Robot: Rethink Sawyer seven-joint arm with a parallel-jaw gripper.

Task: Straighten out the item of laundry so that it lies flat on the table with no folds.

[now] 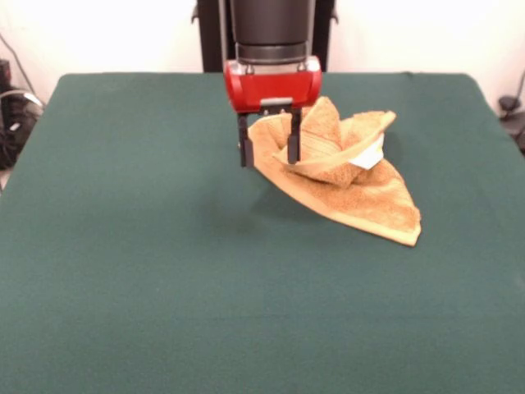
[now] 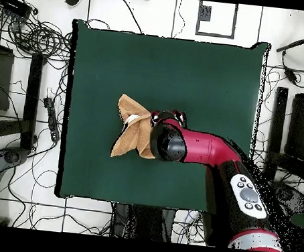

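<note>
The orange-tan towel lies crumpled on the green table, right of centre in the front view. Its upper layers are folded into a raised bunch, and a white label shows on its right side. One flat corner points to the near right. My gripper hangs at the towel's left edge with its two black fingers apart. The towel's left edge sits between and behind the fingers; the finger on the right in the front view stands in front of the bunch. In the overhead view the arm covers part of the towel, and the gripper is mostly hidden.
The table extends well beyond the towel on every side. Cables and equipment lie on the floor around it. The robot's pedestal stands behind the table's far edge.
</note>
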